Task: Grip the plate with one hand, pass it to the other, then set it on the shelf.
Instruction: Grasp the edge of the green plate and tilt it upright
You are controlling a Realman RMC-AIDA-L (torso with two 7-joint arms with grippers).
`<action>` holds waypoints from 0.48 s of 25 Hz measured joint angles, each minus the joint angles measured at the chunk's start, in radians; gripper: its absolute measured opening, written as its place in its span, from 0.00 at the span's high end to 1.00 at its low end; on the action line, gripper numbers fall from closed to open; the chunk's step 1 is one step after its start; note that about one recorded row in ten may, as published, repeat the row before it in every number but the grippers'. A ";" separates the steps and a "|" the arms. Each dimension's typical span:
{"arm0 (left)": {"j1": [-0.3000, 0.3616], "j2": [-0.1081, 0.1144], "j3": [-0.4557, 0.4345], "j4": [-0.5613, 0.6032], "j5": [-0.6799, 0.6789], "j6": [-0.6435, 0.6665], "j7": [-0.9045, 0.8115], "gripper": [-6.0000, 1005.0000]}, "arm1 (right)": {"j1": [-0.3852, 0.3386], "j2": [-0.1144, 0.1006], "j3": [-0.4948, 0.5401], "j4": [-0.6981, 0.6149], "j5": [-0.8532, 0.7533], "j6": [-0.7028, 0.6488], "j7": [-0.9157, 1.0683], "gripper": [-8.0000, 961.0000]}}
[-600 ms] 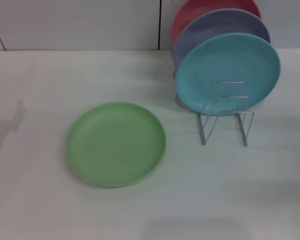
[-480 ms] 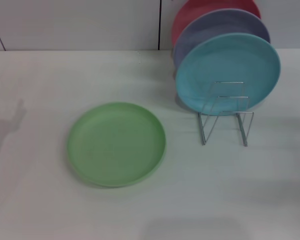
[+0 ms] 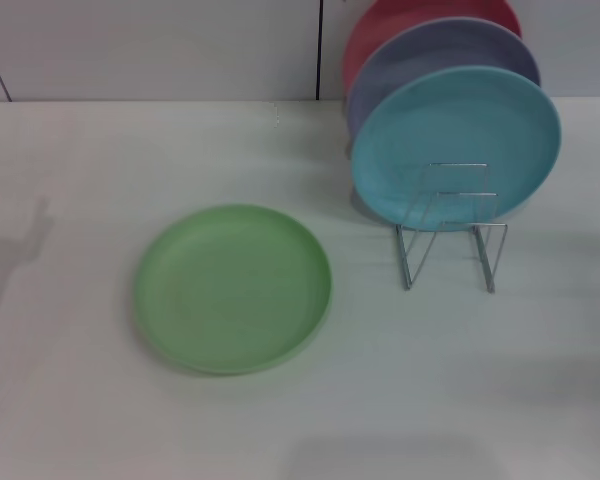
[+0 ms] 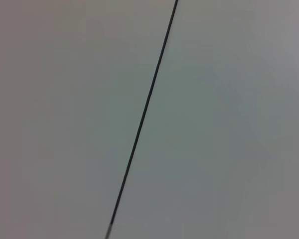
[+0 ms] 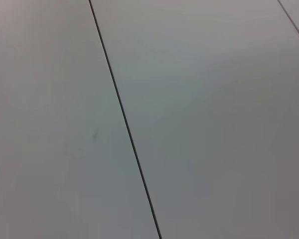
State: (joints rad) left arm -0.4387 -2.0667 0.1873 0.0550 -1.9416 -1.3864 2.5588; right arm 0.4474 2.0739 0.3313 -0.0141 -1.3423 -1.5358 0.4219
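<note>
Neither gripper is in view — neither holds a plate, but whether they are open or closed cannot be told. Light-green plate lies flat at lower left of frame, wire rack to its right, apart.

From the head view I can see only a sliver of the red plate: the top edge cuts it off and the lavender plate covers most of it. The turquoise plate hides the lavender one's lower half and the back of the rack. Both wrist views give me only blank panels with a dark seam.
</note>
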 joint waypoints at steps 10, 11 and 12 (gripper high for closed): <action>0.015 0.009 0.362 0.373 0.101 0.154 -0.656 0.20 | 0.001 0.000 0.000 0.002 0.000 0.002 0.000 0.23; 0.022 0.012 0.409 0.432 0.122 0.168 -0.739 0.20 | 0.001 0.000 0.000 0.002 0.000 0.002 0.000 0.23; 0.030 0.016 0.453 0.495 0.154 0.176 -0.832 0.20 | 0.002 0.000 0.000 0.002 0.000 0.002 0.000 0.24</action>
State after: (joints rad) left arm -0.4084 -2.0510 0.6402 0.5504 -1.7873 -1.2106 1.7272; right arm 0.4490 2.0738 0.3313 -0.0123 -1.3422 -1.5341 0.4218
